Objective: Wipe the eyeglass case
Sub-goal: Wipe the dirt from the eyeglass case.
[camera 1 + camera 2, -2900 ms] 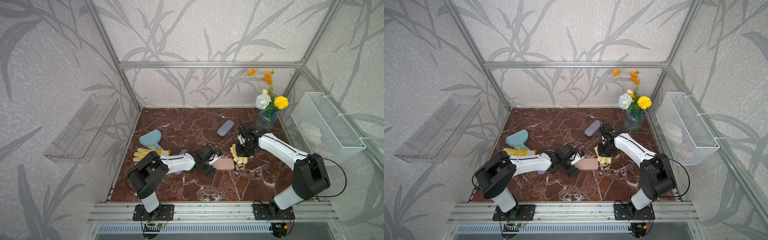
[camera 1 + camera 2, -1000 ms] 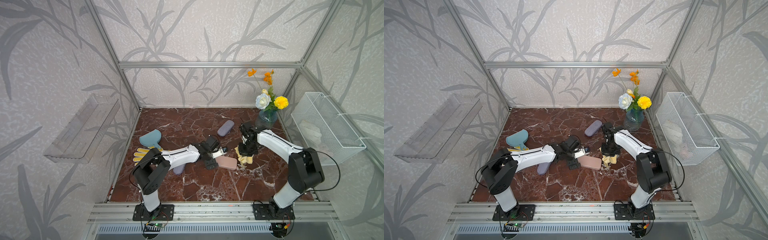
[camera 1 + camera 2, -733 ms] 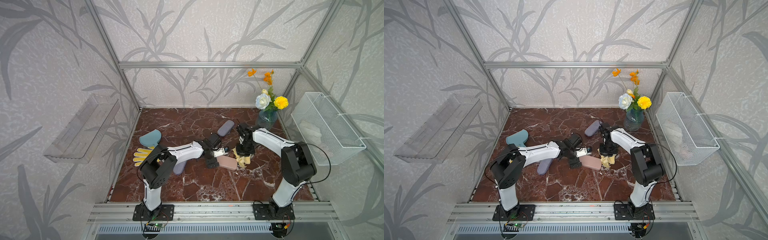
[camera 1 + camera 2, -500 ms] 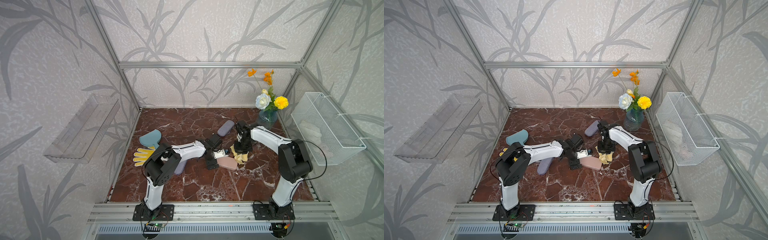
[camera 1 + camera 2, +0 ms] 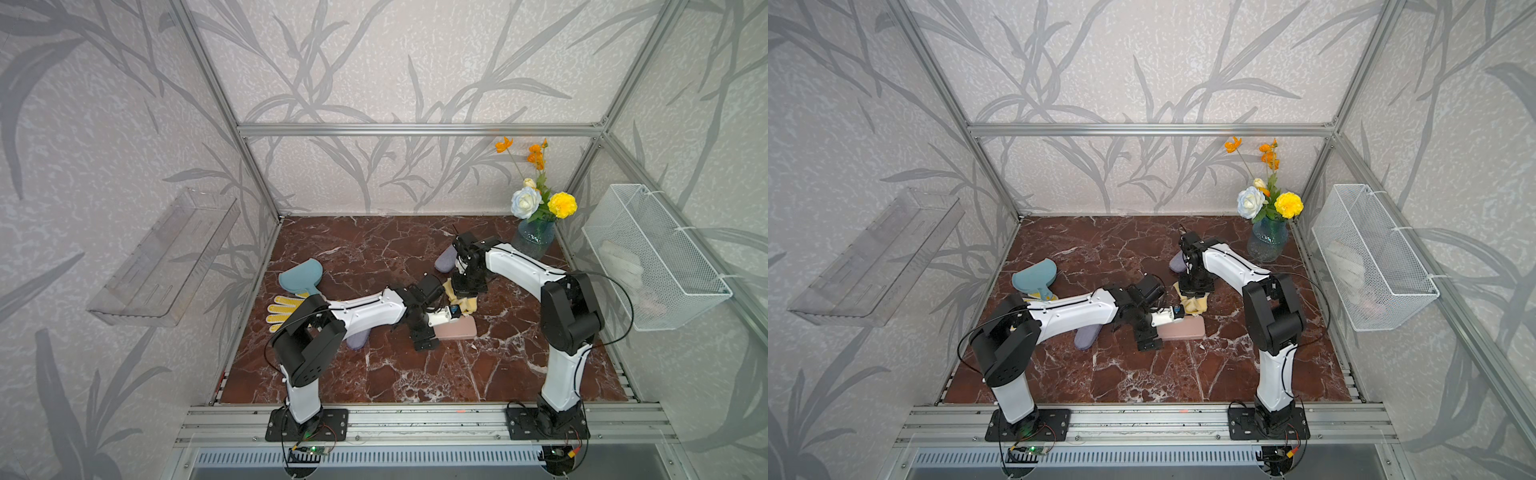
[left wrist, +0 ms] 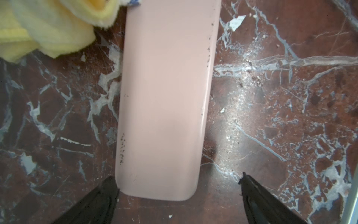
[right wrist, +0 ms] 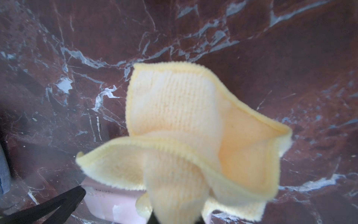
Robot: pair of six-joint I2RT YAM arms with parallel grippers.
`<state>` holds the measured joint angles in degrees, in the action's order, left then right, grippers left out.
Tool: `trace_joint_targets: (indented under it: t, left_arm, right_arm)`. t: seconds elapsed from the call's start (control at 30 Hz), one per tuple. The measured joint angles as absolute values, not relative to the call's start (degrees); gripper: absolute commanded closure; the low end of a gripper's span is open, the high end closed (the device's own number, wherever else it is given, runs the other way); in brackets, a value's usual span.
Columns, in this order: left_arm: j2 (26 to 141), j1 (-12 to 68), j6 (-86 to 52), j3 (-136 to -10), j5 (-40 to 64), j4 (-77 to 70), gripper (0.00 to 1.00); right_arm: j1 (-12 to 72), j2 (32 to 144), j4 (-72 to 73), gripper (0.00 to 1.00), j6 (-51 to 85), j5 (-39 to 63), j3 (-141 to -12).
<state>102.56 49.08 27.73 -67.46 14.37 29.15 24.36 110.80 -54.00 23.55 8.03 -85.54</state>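
The pink eyeglass case (image 5: 456,328) (image 5: 1184,331) lies flat on the marble floor. My left gripper (image 5: 434,330) (image 6: 178,178) is open and straddles the case's near end (image 6: 164,97). One fingertip (image 6: 113,182) touches a corner, the other stands apart. Dark specks line the case's long edges. My right gripper (image 5: 465,291) (image 7: 174,219) is shut on a yellow cloth (image 5: 461,302) (image 7: 193,135), which hangs just behind the case; its far end (image 7: 108,201) shows under the cloth.
A purple-grey case (image 5: 445,259) lies behind the right wrist, another (image 5: 356,338) under the left arm. A blue paddle-shaped thing (image 5: 301,276) and a yellow glove (image 5: 286,309) lie at the left. A flower vase (image 5: 534,245) stands at the back right, beside a wire basket (image 5: 652,257).
My right gripper has carried the yellow cloth leftward, closer to the case's back edge. The left arm's elbow has swung inward while its open gripper stayed at the case.
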Motion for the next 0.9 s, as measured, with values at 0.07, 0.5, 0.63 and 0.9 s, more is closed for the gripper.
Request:
trace_joint_targets:
  t: [0.07, 0.5, 0.63, 0.9]
  left_arm:
    - [102.41, 49.08, 27.35, -67.33, 14.22, 28.23, 0.0]
    - [105.41, 48.53, 27.35, -67.0, 13.15, 22.61, 0.03]
    - [107.09, 48.53, 26.94, -66.67, 13.87, 21.74, 0.11]
    - [106.13, 48.8, 25.08, -62.02, 13.76, 15.22, 0.36]
  right_arm:
    - [23.44, 109.3, -54.78, 1.0, 23.31, 7.88, -85.23]
    - [20.8, 96.97, -58.04, 1.0, 22.9, 8.01, -76.09]
    - [20.29, 96.79, -58.41, 1.0, 22.9, 8.69, -75.33]
    - [20.88, 94.02, -57.32, 1.0, 26.65, 13.93, -69.69]
